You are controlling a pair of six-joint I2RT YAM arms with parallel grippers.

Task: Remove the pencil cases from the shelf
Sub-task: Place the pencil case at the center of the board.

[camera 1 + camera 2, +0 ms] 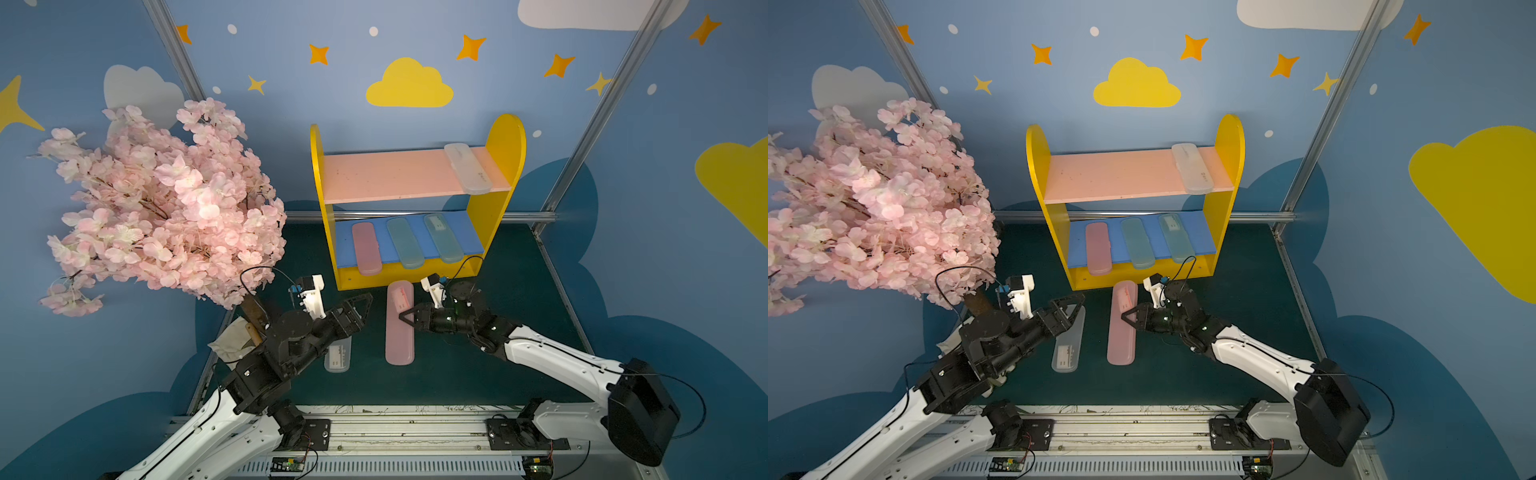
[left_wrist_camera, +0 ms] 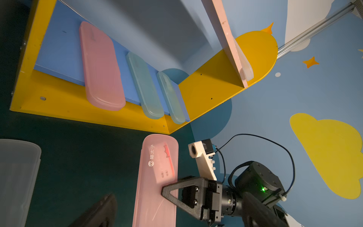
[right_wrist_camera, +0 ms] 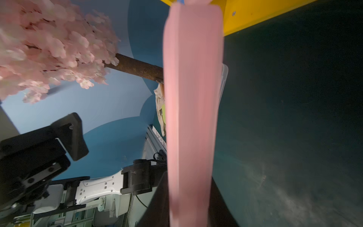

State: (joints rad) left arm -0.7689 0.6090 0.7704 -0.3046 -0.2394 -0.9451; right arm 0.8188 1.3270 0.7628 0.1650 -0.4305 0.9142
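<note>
Six pencil cases show in both top views. Four sit on the shelf (image 1: 505,141). The top white case (image 1: 467,168) lies on the pink board (image 1: 386,174), at the end by the robot's right. The shelf pink case (image 1: 366,248), the middle teal case (image 1: 405,243) and the end teal case (image 1: 442,237) lie side by side on the blue board (image 1: 345,245), with their near ends poking over its edge.

Two cases are off the shelf, in front of it. The right tool (image 1: 404,318) is clenched on the side of the front pink case (image 1: 400,336). I cannot tell if this case touches the green counter (image 1: 519,332). The front white case (image 1: 1066,353) lies flat on the counter, partly under the left arm. The left tool (image 1: 1076,311) is spread wide over its far end and grips nothing. A big pink flower tree (image 1: 166,199) stands by the left arm.

The left wrist view looks at the shelf. The shelf pink case (image 2: 101,66) and both teal ones lie on the blue board. The right tool (image 2: 167,193) lays a black finger (image 2: 176,184) on top of the front pink case (image 2: 157,157). A corner of the front white case (image 2: 17,176) shows too.

The right wrist view is blurry. The front pink case (image 3: 192,118) runs through the middle, with the yellow shelf (image 3: 255,13) at its far end and the flower tree (image 3: 49,49) to one side.
</note>
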